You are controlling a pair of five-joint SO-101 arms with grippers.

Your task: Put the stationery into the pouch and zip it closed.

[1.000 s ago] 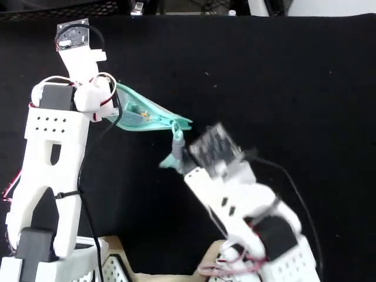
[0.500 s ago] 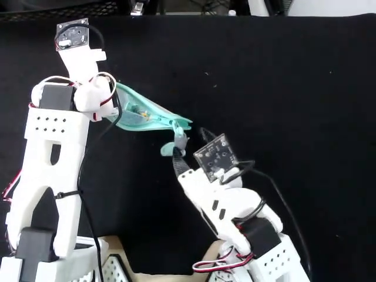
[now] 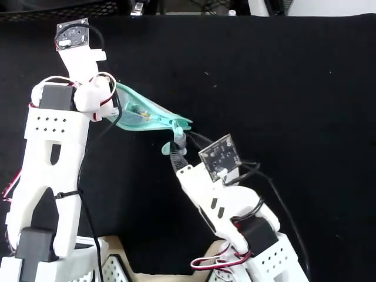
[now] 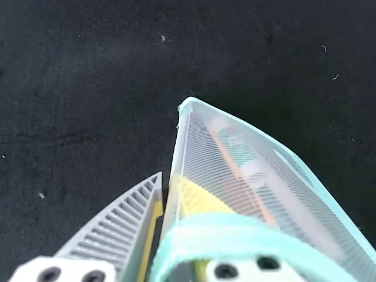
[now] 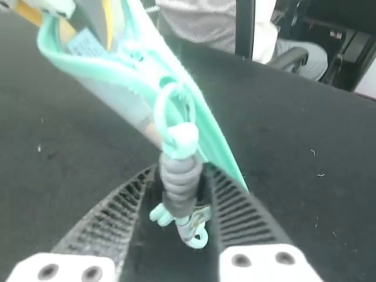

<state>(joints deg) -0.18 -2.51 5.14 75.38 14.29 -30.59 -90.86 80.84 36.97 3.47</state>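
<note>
Black cloth [image 3: 282, 88] covers the whole table, and above it the pouch [image 3: 144, 114] is stretched between the two arms. It has a mint green rim and clear, ribbed sides, and it seems to be lifted off the cloth, not lying on it. Through the clear side [image 4: 247, 176] I can see the stationery [image 4: 238, 167] already inside: one thin orange stick and some pale long pieces. What each piece is exactly, I cannot tell.

On the pouch end which points toward the middle of the table hangs the zipper pull [image 5: 176, 136], a mint loop with a knot and a grey cord under it. In the right wrist view the mint rim looks parted at the far end of the pouch [image 5: 117, 70], with something yellow showing in the gap.

Right gripper [image 5: 180, 173] is closing its jaws on the grey cord of the pull, one ribbed finger [image 5: 111, 226] on each side, just under the pouch corner. In the high view this gripper [image 3: 176, 154] is near the table centre, directly below the pouch tip.

Left gripper [image 3: 116, 106] is at the other end, on the left side of the table, and its jaws pinch the pouch edge there; one grey ribbed finger [image 4: 126, 226] lies against the clear side.

Both white arms rise from the near edge, where a light wooden board [image 3: 117, 242] lies.
</note>
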